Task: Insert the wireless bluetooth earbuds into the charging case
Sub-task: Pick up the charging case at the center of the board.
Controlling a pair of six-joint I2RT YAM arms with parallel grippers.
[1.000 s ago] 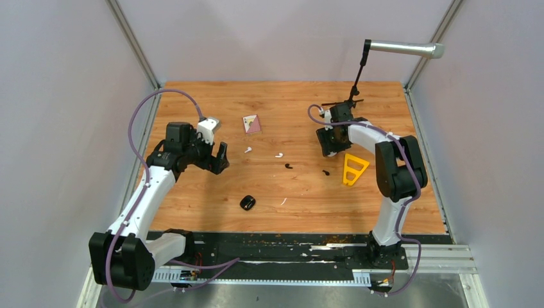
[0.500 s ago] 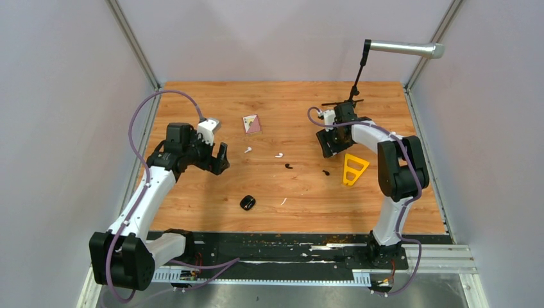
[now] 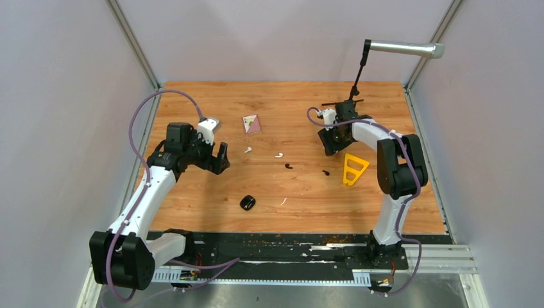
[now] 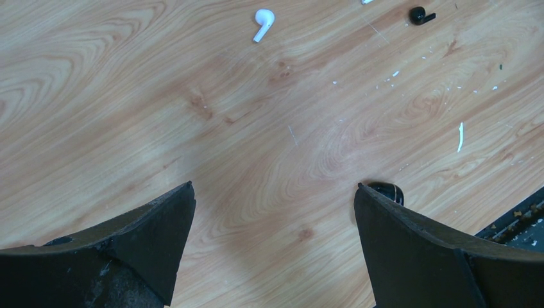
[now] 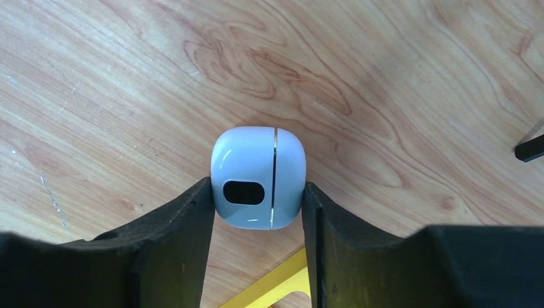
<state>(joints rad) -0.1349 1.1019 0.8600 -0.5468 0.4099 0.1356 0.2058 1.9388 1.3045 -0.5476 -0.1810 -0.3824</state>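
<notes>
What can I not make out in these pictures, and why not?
1. Top view: the white case is hidden under the right arm's jaws.
2. Right wrist view: that case is closed, so its inside is unseen.
3. Left wrist view: the black case is mostly behind one jaw; a white piece is cut off by the top edge.
4. Top view: the black earbuds are too small to show fine detail.

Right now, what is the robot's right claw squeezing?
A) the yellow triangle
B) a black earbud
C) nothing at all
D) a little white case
D: in the right wrist view the white case sits pinched in the right gripper, with a black finger pressed against each of its sides.
</notes>
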